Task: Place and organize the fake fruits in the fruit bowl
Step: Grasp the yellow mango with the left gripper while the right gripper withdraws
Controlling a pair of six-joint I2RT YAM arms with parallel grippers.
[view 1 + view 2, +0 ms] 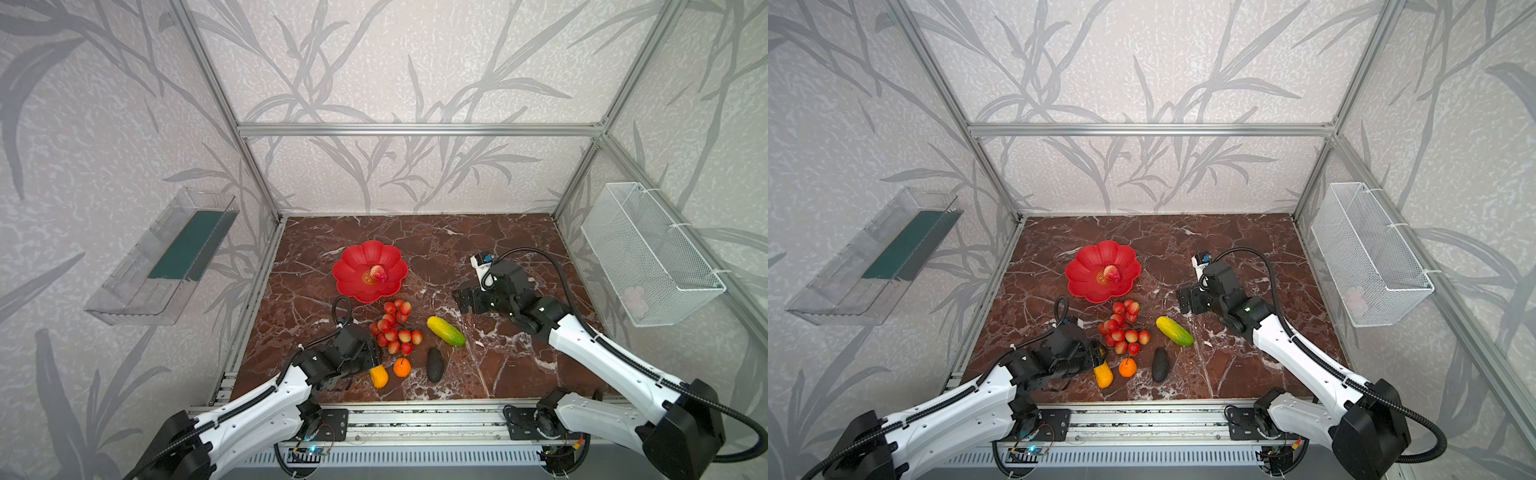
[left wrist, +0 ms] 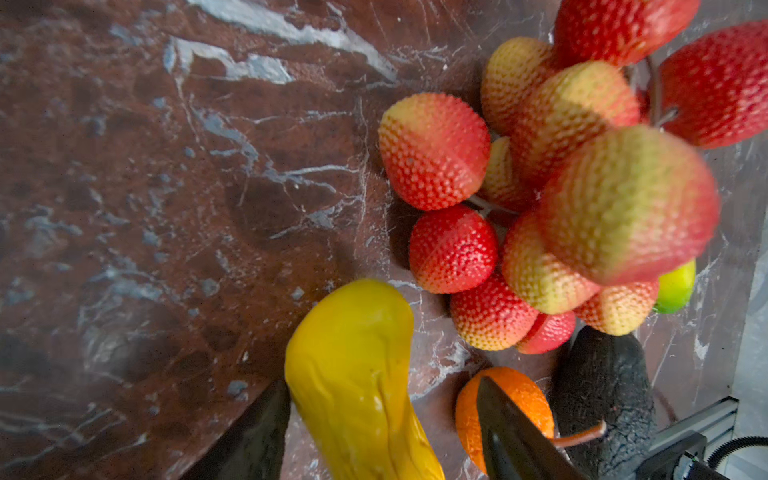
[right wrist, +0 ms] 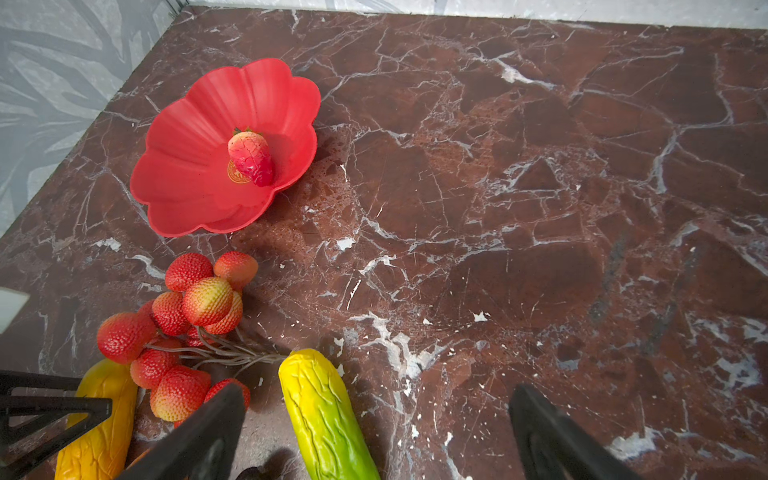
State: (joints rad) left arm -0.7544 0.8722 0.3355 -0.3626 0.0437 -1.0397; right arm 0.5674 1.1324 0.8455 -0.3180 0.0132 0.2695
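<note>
One gold emblem (image 3: 239, 174) in red bowl (image 3: 187, 166), lettering unreadable, left tool (image 2: 380, 419) straddling yellow-orange fruit (image 2: 357, 374), right tool (image 3: 376, 432) wide open, empty

The bowl (image 1: 351, 282) sat toward the tabletop's (image 1: 519, 374) back-left, a strawberry (image 1: 379, 274) in it. Before it lay the cluster (image 1: 395, 330); right of that, the gourd (image 1: 446, 331). Along the front edge lay squash (image 1: 379, 377), orange (image 1: 402, 368), avocado (image 1: 435, 365), left to right.

Around my fingers (image 2: 515, 432), bright even light, soft shadows, nearest bumpy red fruit (image 2: 627, 203) blurring, frame edges bowing.
</note>
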